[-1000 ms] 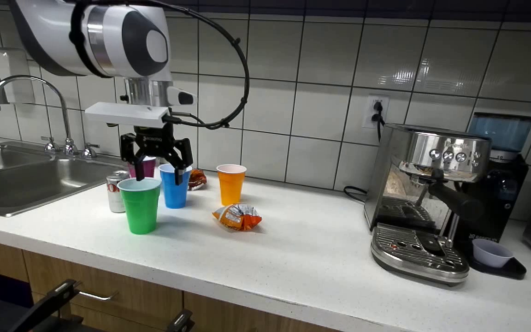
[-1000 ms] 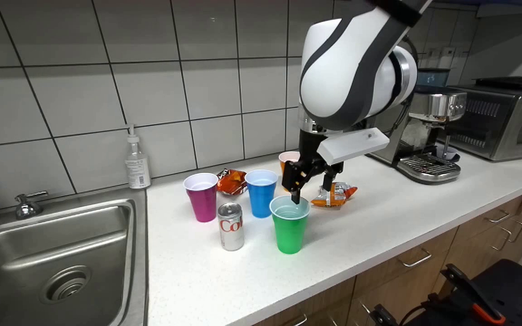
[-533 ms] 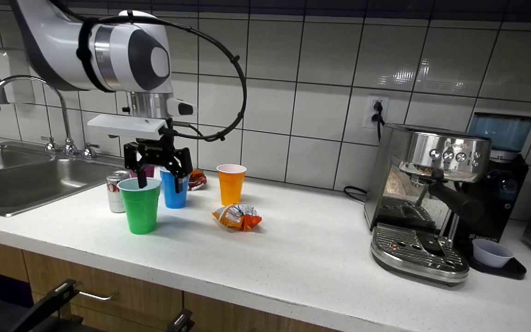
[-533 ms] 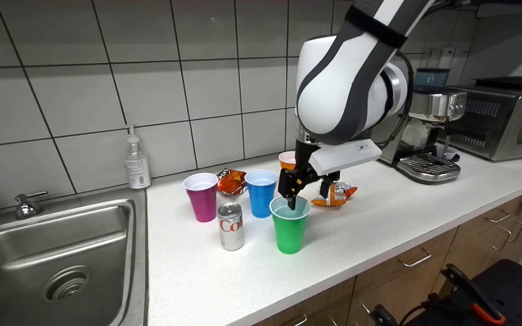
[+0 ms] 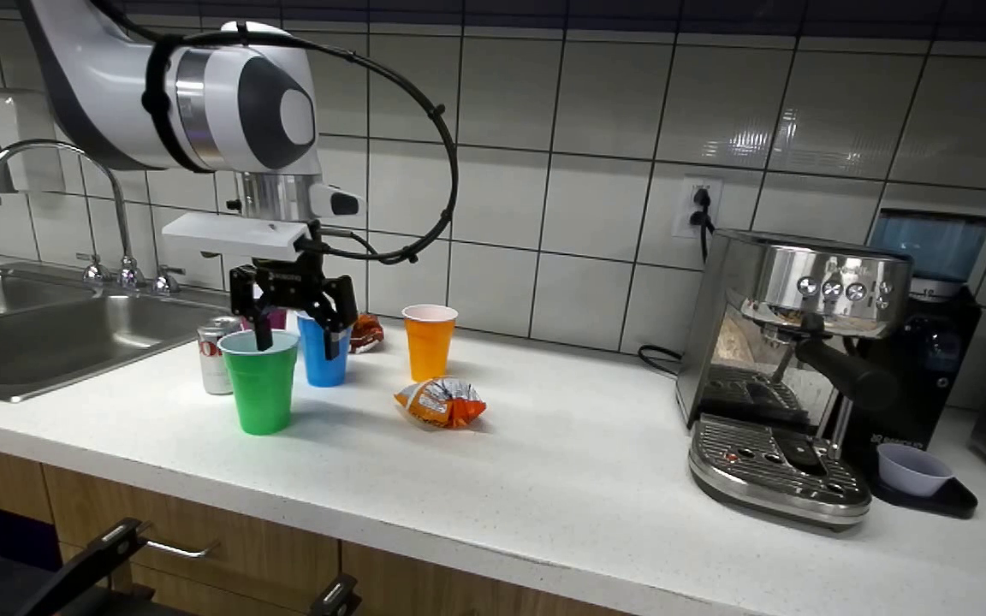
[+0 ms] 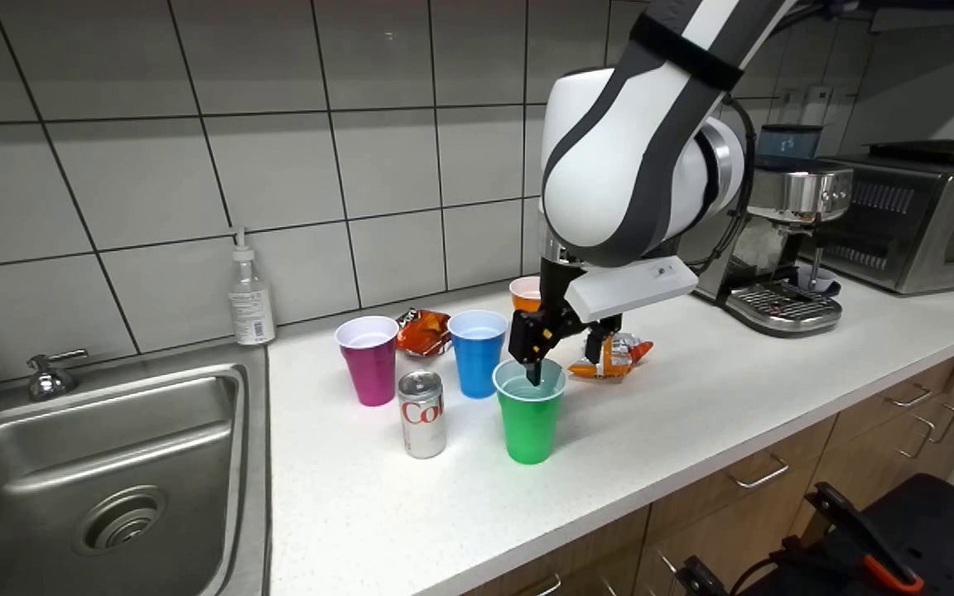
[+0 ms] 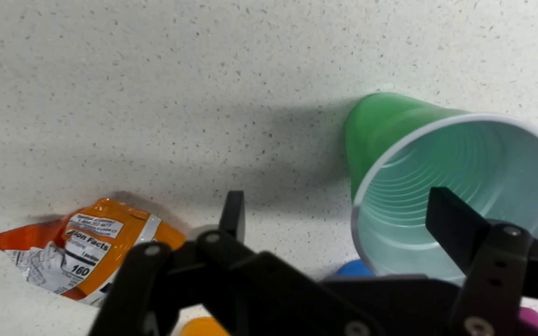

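My gripper [image 5: 298, 347] stands open with nothing gripped, pointing down in both exterior views. One finger [image 7: 456, 224] overlaps the mouth of the upright green cup [image 6: 529, 430]; whether its tip is above or just inside the rim I cannot tell. The opposite finger [image 7: 234, 214] hangs outside the cup, over the counter. Behind the green cup are a blue cup [image 6: 477, 364] and a purple cup [image 6: 371, 368], with a silver can [image 6: 422, 422] beside them. An orange snack bag [image 7: 96, 252] lies past the outer finger. Farther back stands an orange cup [image 5: 430, 346].
A red-brown snack bag [image 6: 425, 333] lies behind the cups near the tiled wall. The sink [image 6: 96, 472] and a pump bottle [image 6: 251, 306] are at one end of the counter. Toward the opposite end stand an espresso machine [image 5: 801, 282] and a microwave [image 6: 924, 215].
Between one second and half a second ago my gripper came down, bringing one fingertip lower over the green cup's mouth. Since then it has barely moved. The cups, can and bags stayed put.
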`<state>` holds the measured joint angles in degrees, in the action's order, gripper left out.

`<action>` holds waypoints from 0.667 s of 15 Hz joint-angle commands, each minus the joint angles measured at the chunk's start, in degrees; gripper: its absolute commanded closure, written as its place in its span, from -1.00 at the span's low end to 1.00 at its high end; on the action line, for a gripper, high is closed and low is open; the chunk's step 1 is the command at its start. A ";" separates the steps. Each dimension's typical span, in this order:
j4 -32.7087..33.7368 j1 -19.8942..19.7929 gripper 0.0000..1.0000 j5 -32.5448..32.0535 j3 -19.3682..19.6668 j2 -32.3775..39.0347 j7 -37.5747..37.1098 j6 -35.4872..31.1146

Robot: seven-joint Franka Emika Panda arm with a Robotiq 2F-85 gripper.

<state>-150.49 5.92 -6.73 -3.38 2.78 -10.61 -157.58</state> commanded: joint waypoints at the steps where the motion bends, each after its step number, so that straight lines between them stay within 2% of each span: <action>1: 0.02 -0.24 -1.00 0.09 -0.21 -0.06 0.14 0.12; 10: 0.75 0.09 -1.00 -0.41 -0.33 1.14 0.11 -0.52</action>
<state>-150.47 6.07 -6.73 -3.39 3.03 -10.60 -157.69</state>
